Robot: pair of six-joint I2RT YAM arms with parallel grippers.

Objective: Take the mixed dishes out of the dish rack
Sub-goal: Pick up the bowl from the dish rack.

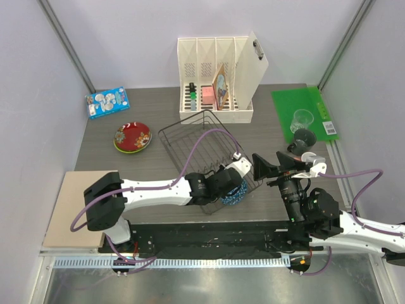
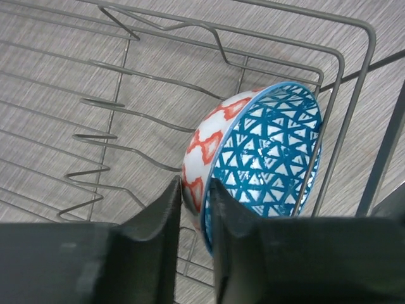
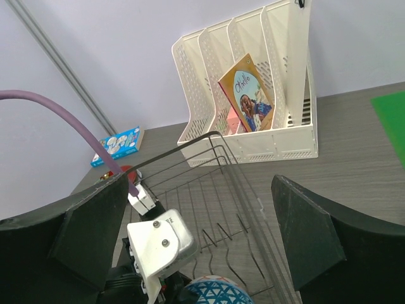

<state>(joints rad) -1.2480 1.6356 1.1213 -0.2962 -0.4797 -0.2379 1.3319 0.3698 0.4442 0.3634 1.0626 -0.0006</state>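
Note:
The blue patterned bowl [image 2: 272, 152] stands on edge in the near right corner of the dish rack [image 2: 126, 95], a dark wire basket. My left gripper [image 2: 195, 185] straddles the bowl's rim, one finger against the red-and-white outside and the other inside, shut on it. In the top view the same bowl [image 1: 233, 193] sits under my left gripper [image 1: 229, 180] at the front of the rack [image 1: 190, 136]. My right gripper [image 1: 276, 163] hovers open just right of the rack, holding nothing. Its wrist view looks over the bowl [image 3: 218, 294] and the rack [image 3: 209, 164].
A red floral plate [image 1: 132, 137] lies left of the rack. A clear glass [image 1: 302, 120] and a dark grey mug [image 1: 305, 139] stand by the green mat [image 1: 288, 101]. A cream file holder [image 1: 218, 76] is behind, with a blue box [image 1: 107, 103] far left and a tan board [image 1: 76, 206] near left.

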